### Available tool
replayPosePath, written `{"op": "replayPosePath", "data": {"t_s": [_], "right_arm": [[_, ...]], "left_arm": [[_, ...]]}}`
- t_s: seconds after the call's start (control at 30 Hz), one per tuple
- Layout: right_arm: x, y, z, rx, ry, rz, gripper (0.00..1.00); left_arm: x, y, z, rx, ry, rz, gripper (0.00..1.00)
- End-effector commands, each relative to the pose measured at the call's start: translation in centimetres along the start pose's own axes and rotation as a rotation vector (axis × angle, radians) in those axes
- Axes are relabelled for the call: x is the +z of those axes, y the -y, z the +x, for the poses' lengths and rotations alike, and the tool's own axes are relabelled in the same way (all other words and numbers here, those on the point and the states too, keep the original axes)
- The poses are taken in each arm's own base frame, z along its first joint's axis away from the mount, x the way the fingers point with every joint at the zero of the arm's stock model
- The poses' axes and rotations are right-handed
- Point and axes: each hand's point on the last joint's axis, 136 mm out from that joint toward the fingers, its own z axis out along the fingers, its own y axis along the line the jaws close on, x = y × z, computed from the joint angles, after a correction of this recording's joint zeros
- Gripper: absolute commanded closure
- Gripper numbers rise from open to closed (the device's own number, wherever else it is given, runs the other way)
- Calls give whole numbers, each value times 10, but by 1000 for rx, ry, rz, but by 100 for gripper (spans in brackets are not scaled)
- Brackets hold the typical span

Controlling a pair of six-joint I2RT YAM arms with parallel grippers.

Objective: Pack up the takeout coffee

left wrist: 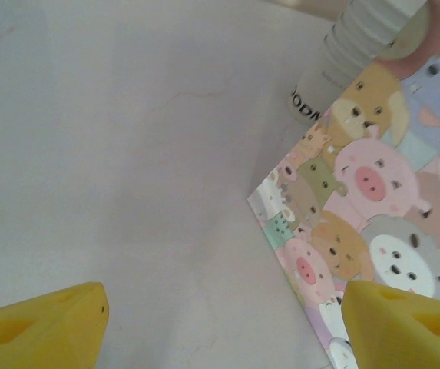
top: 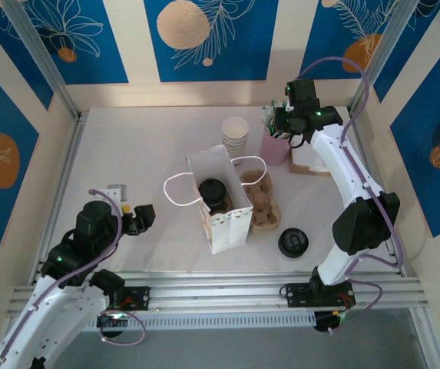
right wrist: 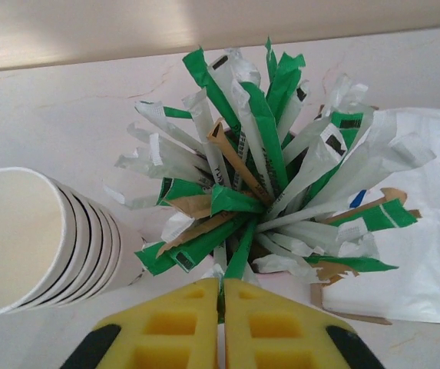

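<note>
Your right end effector (right wrist: 221, 311) is clamped on a wrapped straw (right wrist: 240, 250) directly ahead, likely for the bagged takeout coffee (top: 213, 191); your left end effector (left wrist: 223, 327) gapes empty

In the middle of the pale surface (top: 127, 154) you have a white paper bag (top: 231, 231) standing open, loop handles splayed to either side, one wall printed with cartoon animals (left wrist: 358, 200). Just right of it lies a brown cardboard carrier (top: 264, 206), with a small pile of black lids (top: 292, 242) nearer you. Behind the bag stands a stack of lidless pale cups (top: 235, 134), beside a pink holder (top: 276, 150) crammed with green-and-white wrapped straws (right wrist: 258, 177). White napkins (top: 308, 160) lie just right of the holder.
</note>
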Motion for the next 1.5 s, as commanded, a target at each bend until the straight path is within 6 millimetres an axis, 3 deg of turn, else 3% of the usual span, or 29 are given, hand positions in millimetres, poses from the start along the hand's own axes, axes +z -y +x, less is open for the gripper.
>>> {"op": "replayPosePath", "data": {"t_s": [0.0,0.13,0.3,0.5,0.67,0.77,0.9,1.1,1.3,1.47], "right_arm": [[-15,1,-17,11,37,1,94],[-37,3,-25,9,66,8,99],[-86,1,-37,-10,146,-20,100],[-172,-14,-48,-32,297,-113,100],[-245,-40,-46,-75,431,-276,100],[-275,-53,-38,-112,473,-346,100],[-297,-61,-28,-138,489,-372,100],[-302,-60,-23,-144,487,-335,100],[-317,-77,-12,-186,484,-416,100],[-332,-96,8,-226,437,-512,100]], "left_arm": [[-16,8,-17,74,47,31,19],[-25,20,-29,133,80,76,15],[-32,33,-40,188,120,134,12],[-22,58,-35,120,118,289,12],[-14,52,-37,70,134,259,12],[-10,44,-37,49,141,218,12],[-9,43,-38,27,144,214,12],[-7,43,-38,14,132,209,13],[-5,37,-38,8,122,171,14],[-5,31,-39,-2,123,133,14]]}}
